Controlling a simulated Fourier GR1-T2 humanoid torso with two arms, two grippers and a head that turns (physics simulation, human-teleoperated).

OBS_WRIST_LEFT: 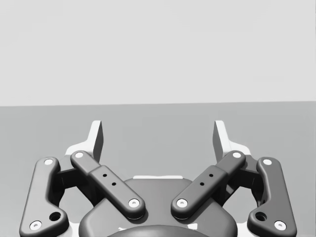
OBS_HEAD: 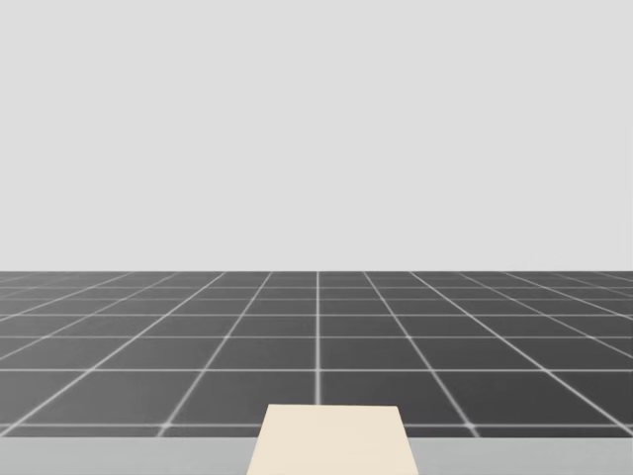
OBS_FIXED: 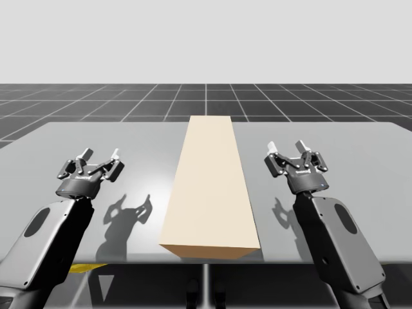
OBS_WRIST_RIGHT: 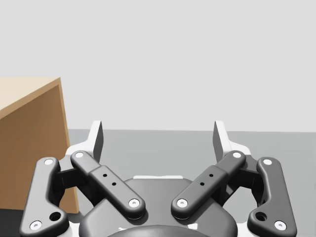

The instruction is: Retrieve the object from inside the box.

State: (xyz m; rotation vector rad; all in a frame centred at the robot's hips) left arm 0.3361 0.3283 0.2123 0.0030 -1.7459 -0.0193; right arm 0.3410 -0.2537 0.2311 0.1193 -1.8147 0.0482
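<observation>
A long tan box [OBS_FIXED: 210,187], open on its right side, lies along the middle of the grey table [OBS_FIXED: 360,148], from the front edge toward the back; its brown inside shows in the right wrist view. Its far end [OBS_HEAD: 331,445] appears low in the head view, and its open side [OBS_WRIST_RIGHT: 30,143] stands beside my right gripper in the right wrist view. My left gripper [OBS_FIXED: 100,156] hovers open left of the box, with nothing between its fingers [OBS_WRIST_LEFT: 95,138]. Right of the box my right gripper [OBS_FIXED: 286,146] is also open and holds nothing, its fingers [OBS_WRIST_RIGHT: 220,137] spread wide.
Bare table surface [OBS_FIXED: 141,145] lies on both sides of the box. A small yellow thing [OBS_FIXED: 84,267] peeks out under the table's front edge near my left arm. Dark gridded floor [OBS_HEAD: 316,346] stretches beyond the table.
</observation>
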